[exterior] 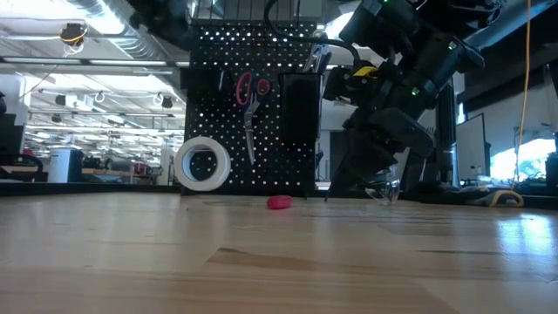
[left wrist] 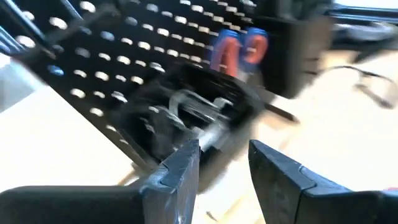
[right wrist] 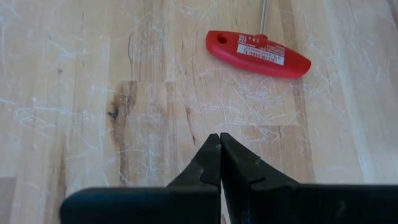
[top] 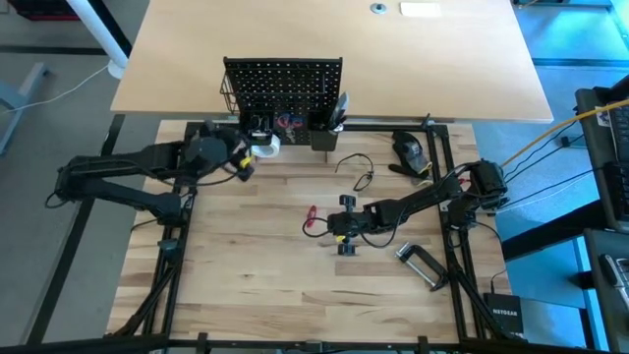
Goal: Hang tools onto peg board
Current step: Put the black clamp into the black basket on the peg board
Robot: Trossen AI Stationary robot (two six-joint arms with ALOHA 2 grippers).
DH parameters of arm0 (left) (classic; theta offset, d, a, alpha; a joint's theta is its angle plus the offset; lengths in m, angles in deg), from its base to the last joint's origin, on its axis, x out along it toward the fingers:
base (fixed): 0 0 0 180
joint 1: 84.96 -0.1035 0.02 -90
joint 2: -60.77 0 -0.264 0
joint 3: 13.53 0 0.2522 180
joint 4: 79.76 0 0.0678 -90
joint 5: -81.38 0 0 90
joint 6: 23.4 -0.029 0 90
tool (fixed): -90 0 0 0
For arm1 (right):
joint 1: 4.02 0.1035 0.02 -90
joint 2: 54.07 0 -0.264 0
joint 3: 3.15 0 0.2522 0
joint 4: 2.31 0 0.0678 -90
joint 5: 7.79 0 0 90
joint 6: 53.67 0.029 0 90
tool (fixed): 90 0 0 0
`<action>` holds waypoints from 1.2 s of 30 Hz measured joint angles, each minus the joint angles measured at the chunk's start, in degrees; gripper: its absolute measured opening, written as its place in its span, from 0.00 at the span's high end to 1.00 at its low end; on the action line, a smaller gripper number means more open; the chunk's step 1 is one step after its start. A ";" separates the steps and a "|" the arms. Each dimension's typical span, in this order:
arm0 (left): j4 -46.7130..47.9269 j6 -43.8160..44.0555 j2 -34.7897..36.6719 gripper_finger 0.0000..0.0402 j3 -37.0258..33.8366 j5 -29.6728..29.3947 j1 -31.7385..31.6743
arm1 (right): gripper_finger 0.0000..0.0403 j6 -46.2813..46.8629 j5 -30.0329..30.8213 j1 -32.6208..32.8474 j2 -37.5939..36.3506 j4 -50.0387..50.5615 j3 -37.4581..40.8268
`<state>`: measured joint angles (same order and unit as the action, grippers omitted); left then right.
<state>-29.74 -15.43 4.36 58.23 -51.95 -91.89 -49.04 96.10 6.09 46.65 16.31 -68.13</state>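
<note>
Up at the top centre of the high view, the peg board [top: 285, 84] stands upright on the bench [top: 256, 275], with the red-handled scissors [exterior: 251, 96] hanging on it and the white tape roll [exterior: 202, 163] at its lower left in the low view. Just left of the board, the left gripper [left wrist: 224, 165] has its fingers apart, nothing between them. Mid-frame, the right gripper [right wrist: 219, 158] hovers with fingers pressed together near a red T-handled key [right wrist: 258, 53].
</note>
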 joint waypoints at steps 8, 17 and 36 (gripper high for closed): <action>6.84 8.17 2.96 0.68 0.05 9.30 12.26 | 0.99 -0.02 0.00 0.00 0.00 0.05 0.00; 4.32 18.35 0.38 0.68 -7.88 10.65 27.02 | 0.99 -0.06 -0.02 0.07 0.00 0.05 0.00; -34.11 22.07 -23.14 0.68 -25.53 10.29 33.10 | 0.99 1.47 -0.01 2.56 -5.79 11.82 -2.54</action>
<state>-63.85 6.64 -18.78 32.70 -41.66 -58.79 -47.57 96.09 8.65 40.87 28.14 -70.67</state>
